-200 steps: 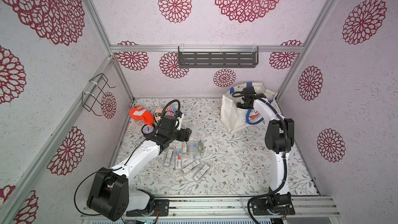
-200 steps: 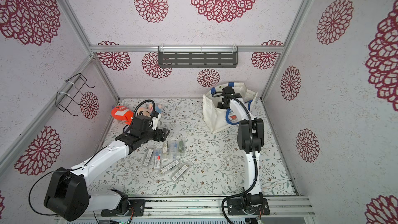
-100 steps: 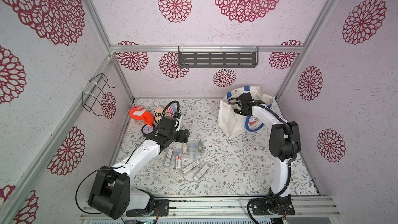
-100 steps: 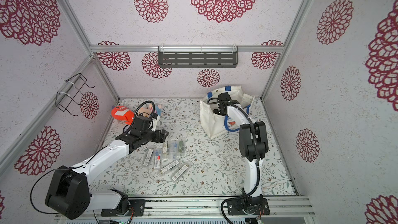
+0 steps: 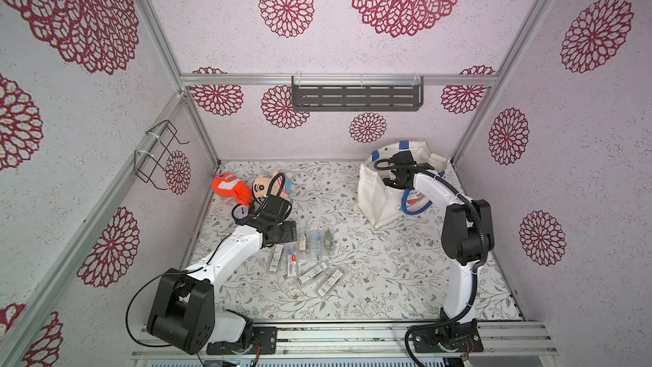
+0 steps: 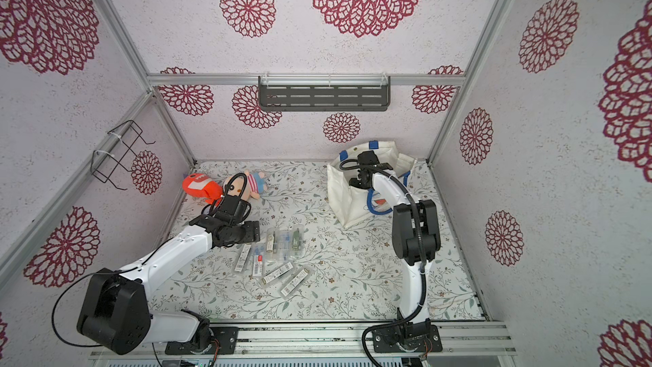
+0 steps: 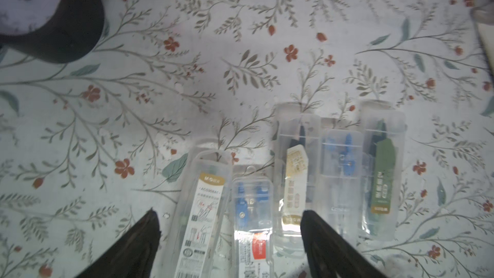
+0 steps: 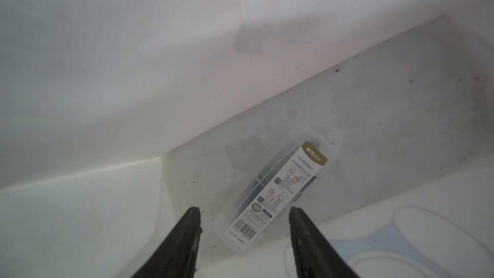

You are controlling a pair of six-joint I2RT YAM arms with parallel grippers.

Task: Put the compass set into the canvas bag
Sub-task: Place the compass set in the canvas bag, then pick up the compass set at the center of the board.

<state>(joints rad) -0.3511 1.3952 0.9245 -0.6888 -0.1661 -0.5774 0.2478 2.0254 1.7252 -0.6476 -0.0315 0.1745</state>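
At the far right of the counter (image 5: 388,287), the bag (image 5: 374,203) stood upright with its mouth open. The right gripper (image 8: 244,209) hung inside it, jaws apart and holding nothing. The left gripper (image 7: 230,212) hovered low over the counter's left part, jaws wide open and empty. One compass set (image 8: 283,188) lay flat on the bag's floor beneath the right fingertips. The other sets (image 5: 310,247) lay side by side on the counter under the left gripper.

Bright, even, soft-shadowed top views bend at the edges; both wrist views look hazy
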